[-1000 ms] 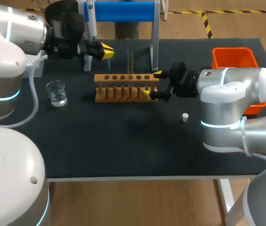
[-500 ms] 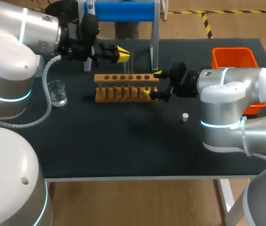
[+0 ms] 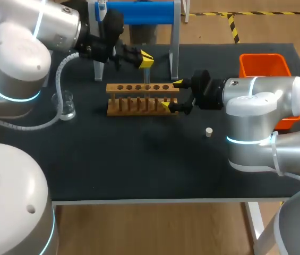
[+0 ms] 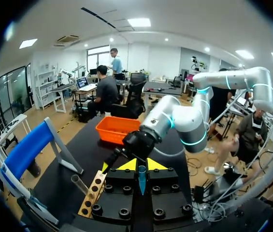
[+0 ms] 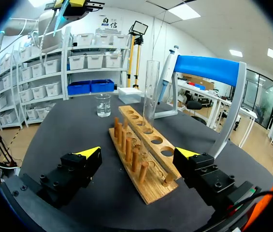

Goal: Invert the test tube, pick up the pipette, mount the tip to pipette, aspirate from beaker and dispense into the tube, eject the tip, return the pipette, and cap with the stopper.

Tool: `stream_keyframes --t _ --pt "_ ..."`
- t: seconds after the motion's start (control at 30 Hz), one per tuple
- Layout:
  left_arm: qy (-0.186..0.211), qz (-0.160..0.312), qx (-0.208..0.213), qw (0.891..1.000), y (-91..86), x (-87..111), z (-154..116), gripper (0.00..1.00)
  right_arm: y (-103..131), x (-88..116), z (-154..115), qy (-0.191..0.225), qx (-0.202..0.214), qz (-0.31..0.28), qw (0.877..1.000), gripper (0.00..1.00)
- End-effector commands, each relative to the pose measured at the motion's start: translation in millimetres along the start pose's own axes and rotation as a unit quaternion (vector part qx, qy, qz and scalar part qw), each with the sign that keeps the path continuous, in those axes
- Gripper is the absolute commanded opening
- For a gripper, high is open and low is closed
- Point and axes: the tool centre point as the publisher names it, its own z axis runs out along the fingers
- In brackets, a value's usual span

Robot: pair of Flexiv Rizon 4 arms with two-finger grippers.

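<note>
1. Test tube (image 3: 146, 76) — stands upright in a middle hole of the wooden rack (image 3: 139, 101) on the bench (image 3: 139, 159), with its long axis vertical
2. Left pincer (image 3: 145, 58) — enters from the left and sits by the tube's upper end in the head view, pointing along the rack toward the right arm. In the left wrist view the tube lies beside and below this pincer, not in its gap
3. Left pincer state: a slim teal pointed piece (image 4: 141, 180) shows at its middle. The pincer clamps it
4. Right pincer (image 3: 171, 94): wide open, one tip on each side of the rack's right end. The rack is not clamped as far as shows, and the pincer holds nothing
5. Judgement: the right arm is nearer the tube. A grasp calls for a sideways shift that brings the vertical tube into the gap, approaching square to its axis
6. Pipette (image 5: 169, 67) hangs on its stand (image 5: 204, 70). Beaker (image 3: 67, 106) and stopper (image 3: 208, 132) rest on the bench, apart from both pincers
</note>
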Motion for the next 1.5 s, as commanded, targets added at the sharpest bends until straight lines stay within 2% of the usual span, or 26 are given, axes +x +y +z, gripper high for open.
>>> stream_keyframes --t 0.03,0.93,1.17,1.5 --pt "0.002 -0.001 -0.005 1.000 -2.0 -0.8 -2 0.00 0 0 0 -0.001 0.000 0.000 1.000 1.00" --pt "0.002 -0.001 -0.005 1.000 -2.0 -0.8 -2 0.00 0 0 0 -0.001 0.000 0.000 1.000 1.00" --pt "0.002 -0.001 -0.005 1.000 -2.0 -0.8 -2 0.00 11 5 -35 0.024 -0.035 -0.012 0.999 1.00" --pt "0.002 -0.001 -0.005 1.000 -2.0 -0.8 -2 0.00 30 21 -83 0.085 -0.114 -0.014 0.990 1.00"
